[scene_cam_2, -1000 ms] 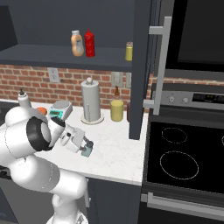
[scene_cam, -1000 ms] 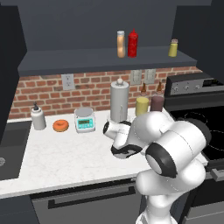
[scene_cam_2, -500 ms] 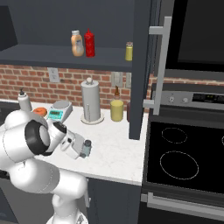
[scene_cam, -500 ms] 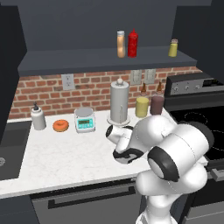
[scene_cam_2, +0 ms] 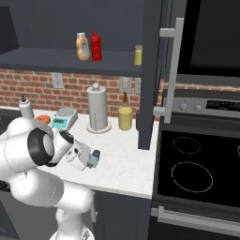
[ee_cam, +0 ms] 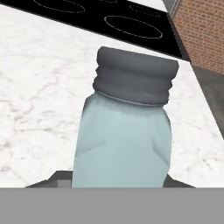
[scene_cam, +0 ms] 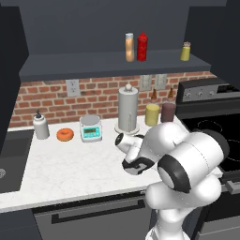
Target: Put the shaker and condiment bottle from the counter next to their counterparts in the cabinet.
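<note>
The shaker (ee_cam: 124, 131), a blue-grey jar with a dark cap, sits between the fingers of my gripper (ee_cam: 118, 183). From the right base, the gripper (scene_cam_2: 90, 159) is shut on the shaker (scene_cam_2: 95, 158) low over the counter (scene_cam_2: 126, 166), near its front edge. The condiment bottle (scene_cam: 129, 47), orange-tan with a pale cap, stands on the cabinet shelf (scene_cam: 93, 63) right beside the red squeeze bottle (scene_cam: 142, 46). The yellow-green shaker (scene_cam: 186, 51) stands alone at the shelf's right end. The right base view shows the same three: condiment bottle (scene_cam_2: 82, 47), red bottle (scene_cam_2: 96, 46), yellow-green shaker (scene_cam_2: 138, 55).
A paper towel holder (scene_cam: 127, 110), a yellow jar (scene_cam: 152, 114) and a dark jar (scene_cam: 168, 111) stand at the back of the counter. A scale (scene_cam: 90, 127), a donut (scene_cam: 65, 135) and a white bottle (scene_cam: 41, 126) stand further left. The open cabinet door (scene_cam_2: 152, 70) hangs beside the stove (scene_cam_2: 197, 168).
The jaws have closed from wide open onto the shaker. The hand has shifted a little toward the counter's front edge over the last second.
</note>
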